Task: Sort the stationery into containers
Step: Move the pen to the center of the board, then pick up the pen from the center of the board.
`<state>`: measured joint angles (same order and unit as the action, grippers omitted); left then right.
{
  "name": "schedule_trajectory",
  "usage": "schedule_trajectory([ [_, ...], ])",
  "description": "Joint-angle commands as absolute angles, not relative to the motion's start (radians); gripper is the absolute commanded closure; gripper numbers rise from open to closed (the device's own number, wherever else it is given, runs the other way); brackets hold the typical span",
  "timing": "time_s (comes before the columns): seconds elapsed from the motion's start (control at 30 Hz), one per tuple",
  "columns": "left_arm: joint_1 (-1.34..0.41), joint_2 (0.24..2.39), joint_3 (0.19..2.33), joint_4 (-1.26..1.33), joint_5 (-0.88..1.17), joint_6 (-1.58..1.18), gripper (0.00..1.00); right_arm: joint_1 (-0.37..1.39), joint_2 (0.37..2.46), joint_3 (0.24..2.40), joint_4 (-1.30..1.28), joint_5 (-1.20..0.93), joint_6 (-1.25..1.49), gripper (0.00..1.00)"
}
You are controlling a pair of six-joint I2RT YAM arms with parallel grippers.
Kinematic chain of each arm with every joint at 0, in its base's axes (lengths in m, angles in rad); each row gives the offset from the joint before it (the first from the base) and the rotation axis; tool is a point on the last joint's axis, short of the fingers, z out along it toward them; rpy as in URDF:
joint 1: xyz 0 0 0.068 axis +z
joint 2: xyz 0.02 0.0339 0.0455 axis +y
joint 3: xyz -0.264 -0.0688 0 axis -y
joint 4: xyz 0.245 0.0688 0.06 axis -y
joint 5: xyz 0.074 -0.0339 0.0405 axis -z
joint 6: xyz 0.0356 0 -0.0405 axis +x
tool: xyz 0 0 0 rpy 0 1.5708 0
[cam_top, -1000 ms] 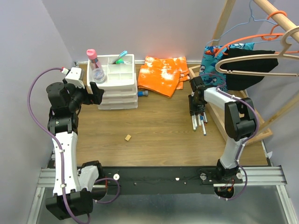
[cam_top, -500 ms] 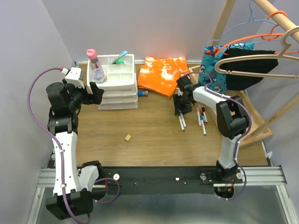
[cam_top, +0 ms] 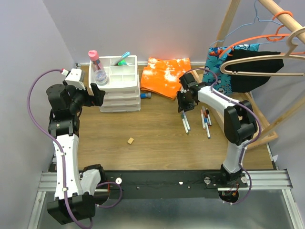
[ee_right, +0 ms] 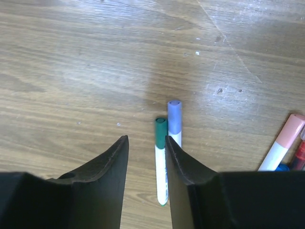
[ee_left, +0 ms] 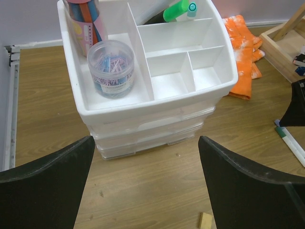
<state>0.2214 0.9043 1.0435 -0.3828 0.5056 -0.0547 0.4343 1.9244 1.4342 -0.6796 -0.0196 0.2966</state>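
Note:
The white three-drawer unit [cam_top: 120, 90] stands at the back left. Its top tray [ee_left: 167, 81] holds a pink-capped bottle [cam_top: 97, 67] and a green-capped marker [ee_left: 174, 10]. My left gripper [ee_left: 145, 157] hovers wide open in front of the unit with nothing between its jaws. A blue-capped tube [cam_top: 147, 96] lies beside the unit. My right gripper [ee_right: 147, 143] hangs over the table, its jaws a little apart and holding nothing. A green-capped pen [ee_right: 161, 162] and a purple-capped pen [ee_right: 174, 121] lie side by side just under it. More pens [cam_top: 206, 119] lie to the right.
An orange cloth [cam_top: 167, 75] lies behind the right gripper. A wooden rack with hangers and dark clothes [cam_top: 252, 67] fills the right side, its shallow tray [cam_top: 217, 107] beside the pens. A small wooden block [cam_top: 130, 140] sits mid-table. A clear jar of paper clips [ee_left: 111, 67] stands in the tray.
The right gripper swept left from the pen group, taking two pens with it. They now lie apart from the others and the gripper has drawn back a little. The left arm stayed still.

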Motion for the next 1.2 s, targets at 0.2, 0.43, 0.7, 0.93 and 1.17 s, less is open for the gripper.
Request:
schedule_trajectory([
  [0.2,0.229,0.907,1.034,-0.353,0.519,-0.077,0.01,0.449,1.904,1.413,-0.667,0.084,0.307,0.61],
  [0.43,0.233,0.907,1.032,-0.357,0.517,-0.072,0.01,0.448,1.951,1.46,-0.655,0.089,0.293,0.64],
  [0.7,0.239,0.905,1.029,-0.359,0.515,-0.071,0.01,0.443,1.982,1.448,-0.653,0.084,0.285,0.66],
  [0.93,0.244,0.907,1.022,-0.354,0.518,-0.08,0.01,0.426,1.987,1.44,-0.646,0.087,0.291,0.66],
  [1.17,0.25,0.917,1.022,-0.342,0.523,-0.089,0.01,0.405,2.008,1.442,-0.643,0.086,0.282,0.67],
])
